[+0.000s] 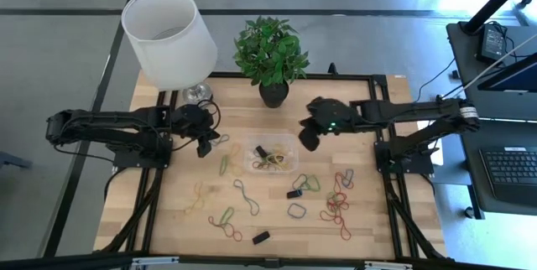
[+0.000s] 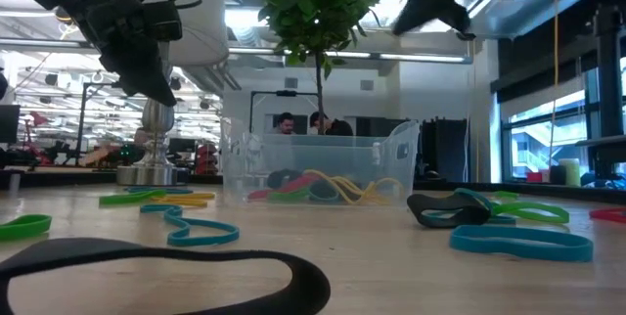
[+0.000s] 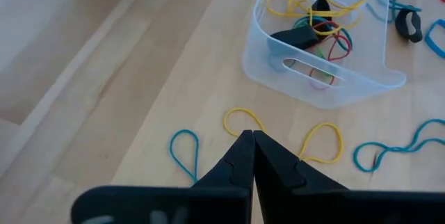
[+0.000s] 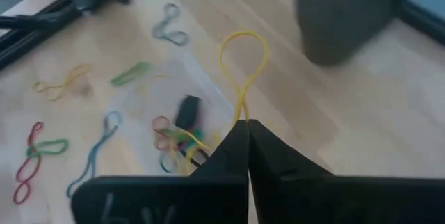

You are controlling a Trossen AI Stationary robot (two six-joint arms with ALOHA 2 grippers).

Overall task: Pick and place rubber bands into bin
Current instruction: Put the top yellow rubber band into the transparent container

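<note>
Wooden desk (image 1: 185,220): right claw (image 4: 247,123) pinching yellow rubber band (image 4: 243,60), hovering just beside bin (image 1: 273,154); left claw (image 3: 252,135) closed, empty.

Your high view looks straight down on the whole table (image 1: 168,211). The low view sits at tabletop level, facing across toward the room. Each wrist view looks down close on the wood. All four share the bin (image 1: 271,154) (image 2: 318,163) (image 3: 320,43) (image 4: 177,109).
</note>
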